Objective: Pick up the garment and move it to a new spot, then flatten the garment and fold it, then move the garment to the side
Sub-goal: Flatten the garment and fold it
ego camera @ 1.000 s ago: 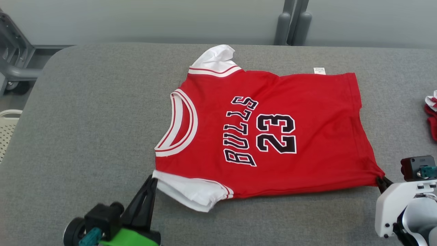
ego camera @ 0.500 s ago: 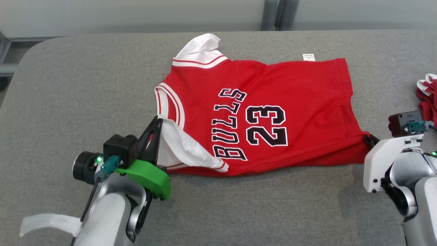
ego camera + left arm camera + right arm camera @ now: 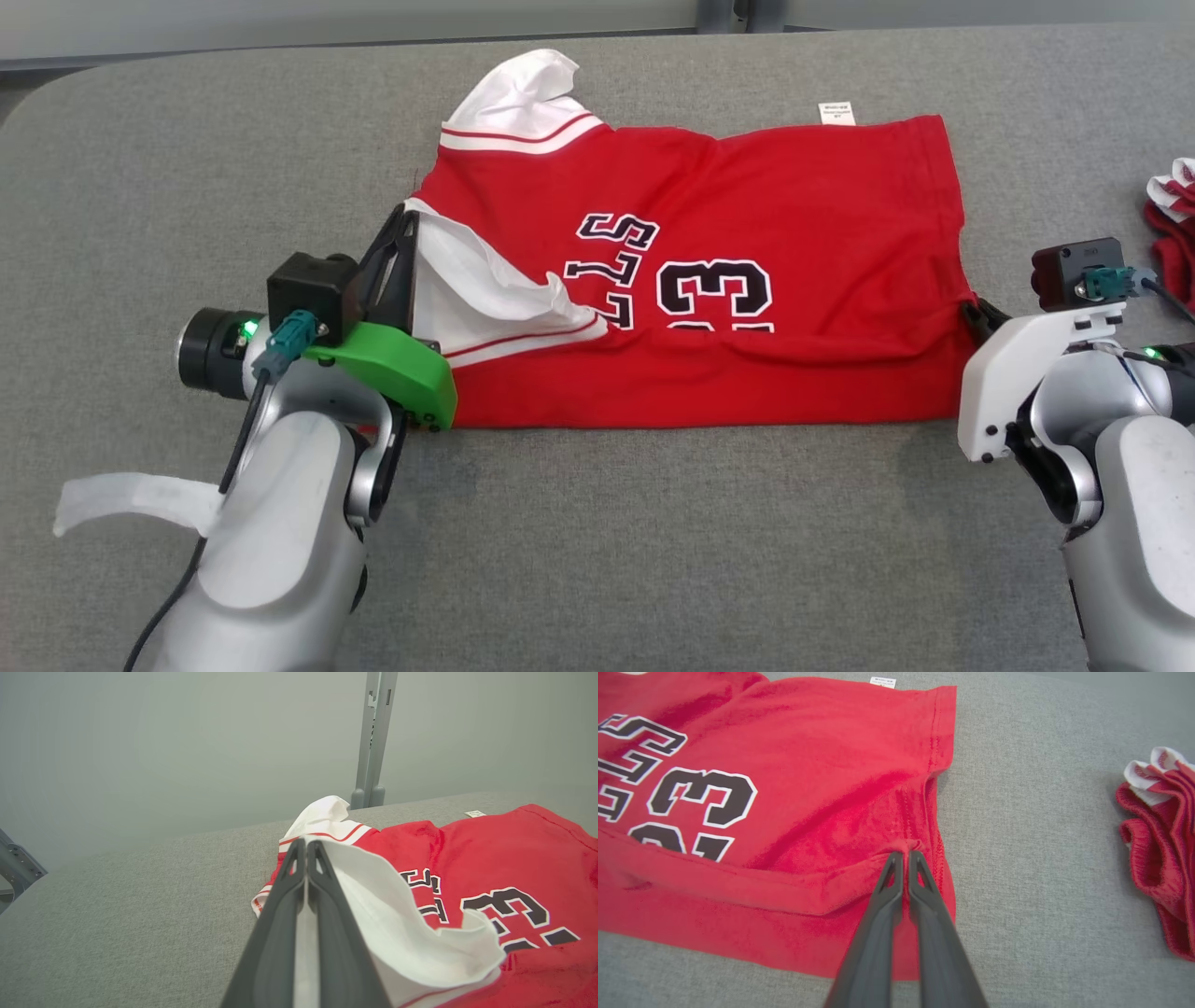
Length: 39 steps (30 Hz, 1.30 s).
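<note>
Head view, red cotton basketball jersey with black lettering (image 3: 747, 187) lay on grey fabric table (image 3: 653, 560), near edge folded over the number, left gripper (image 3: 403, 219) pinched its white sleeve (image 3: 485, 285), right gripper (image 3: 973, 311) pinched its hem.

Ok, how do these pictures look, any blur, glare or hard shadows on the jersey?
Head view: soft, even light, no glare, a faint shadow along the near edge of the jersey. Left wrist view: the left gripper blurs toward the lens; the wall looks hazy. Right wrist view: the right gripper blurs near the bottom edge; the jersey is sharp.
</note>
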Tool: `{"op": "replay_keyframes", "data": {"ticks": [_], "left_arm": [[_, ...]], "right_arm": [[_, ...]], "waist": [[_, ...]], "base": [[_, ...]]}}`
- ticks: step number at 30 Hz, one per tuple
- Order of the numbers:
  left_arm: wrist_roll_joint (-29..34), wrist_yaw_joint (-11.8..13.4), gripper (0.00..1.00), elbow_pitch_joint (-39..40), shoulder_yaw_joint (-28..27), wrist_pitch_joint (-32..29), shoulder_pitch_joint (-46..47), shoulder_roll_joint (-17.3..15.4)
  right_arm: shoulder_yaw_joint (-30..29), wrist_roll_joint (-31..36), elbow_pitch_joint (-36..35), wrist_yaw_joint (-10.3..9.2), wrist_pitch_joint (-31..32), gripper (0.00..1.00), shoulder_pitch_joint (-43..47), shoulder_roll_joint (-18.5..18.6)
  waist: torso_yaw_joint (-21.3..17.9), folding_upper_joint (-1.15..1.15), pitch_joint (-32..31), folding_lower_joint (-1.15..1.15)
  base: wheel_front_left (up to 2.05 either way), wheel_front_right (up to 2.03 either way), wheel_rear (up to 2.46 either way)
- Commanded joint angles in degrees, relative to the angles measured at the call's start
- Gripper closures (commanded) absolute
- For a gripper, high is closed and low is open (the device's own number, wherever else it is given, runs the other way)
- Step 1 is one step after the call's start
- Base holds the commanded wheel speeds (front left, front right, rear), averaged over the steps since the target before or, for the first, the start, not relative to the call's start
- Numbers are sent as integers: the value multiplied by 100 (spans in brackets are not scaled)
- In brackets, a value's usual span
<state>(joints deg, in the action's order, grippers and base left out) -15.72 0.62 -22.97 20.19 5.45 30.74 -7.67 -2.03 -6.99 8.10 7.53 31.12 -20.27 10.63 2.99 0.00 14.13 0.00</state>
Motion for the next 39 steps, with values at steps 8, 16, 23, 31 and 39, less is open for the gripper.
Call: {"op": "replay_keyframes", "data": {"ticks": [8, 16, 23, 31, 39], "left_arm": [[-26, 86, 100, -329, -106, 158, 504, -9], [-18, 4, 100, -659, 29, 219, 692, 48], [74, 20, 100, -1063, 127, 249, 935, 28], [34, 74, 100, -1479, 155, 394, 1233, 114], [-69, 69, 0, -1903, 139, 528, 1289, 163]], "right_arm": [[300, -60, 334, -9, -174, 100, -486, 127], [269, 48, 569, -9, -312, 100, -594, 191], [226, 161, 694, -9, -446, 100, -663, 127], [62, 341, 903, -9, -572, 100, -686, -4], [2, 264, 997, -9, -1043, 0, -711, -167]], "waist": [[-10, 0, 252, 0], [49, 0, 292, 0], [7, 0, 297, 0], [-26, 0, 293, 0], [-79, 0, 220, 0]], "base": [[0, 0, 0], [0, 0, 0], [0, 0, 0], [0, 0, 0], [0, 0, 0]]}}
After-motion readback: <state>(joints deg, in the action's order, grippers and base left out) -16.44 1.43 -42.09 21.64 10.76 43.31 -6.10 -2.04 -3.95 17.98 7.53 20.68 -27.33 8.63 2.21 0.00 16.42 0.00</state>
